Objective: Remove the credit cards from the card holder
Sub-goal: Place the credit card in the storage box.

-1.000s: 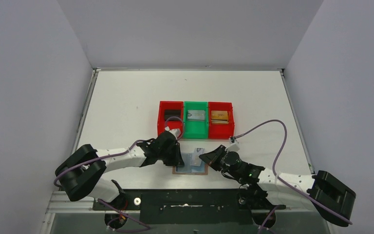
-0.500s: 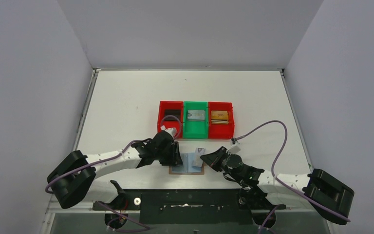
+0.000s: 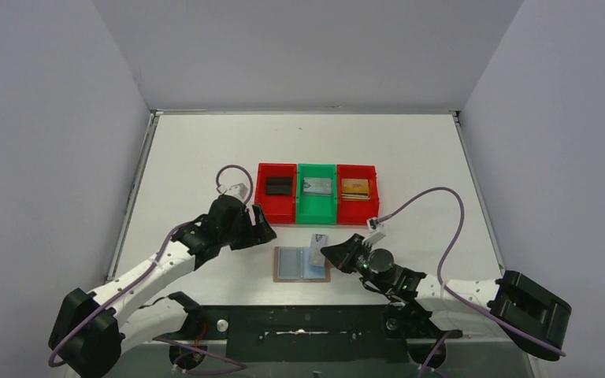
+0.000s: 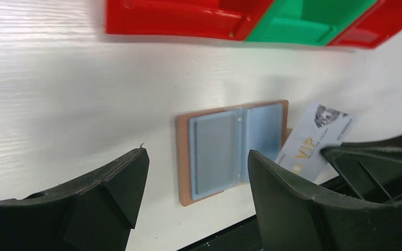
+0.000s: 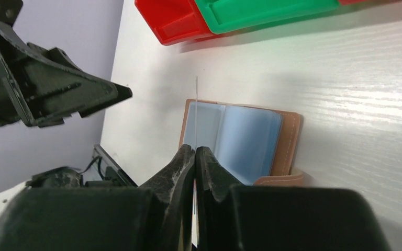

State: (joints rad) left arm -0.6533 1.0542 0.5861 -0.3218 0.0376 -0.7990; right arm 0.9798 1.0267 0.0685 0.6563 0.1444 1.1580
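White wood-grain bench (image 3: 410,150) boxed by grey walls (image 3: 47,118), card holder (image 3: 302,264) open near its front edge; left hand (image 3: 261,223) stands apart, right hand (image 5: 194,152) clamped on 1 credit card (image 4: 314,138).

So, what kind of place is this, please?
Probably a robot test bench in a lab: a white table boxed in by plain walls, a left arm and a right arm bolted at its near edge, and a row of red and green bins.
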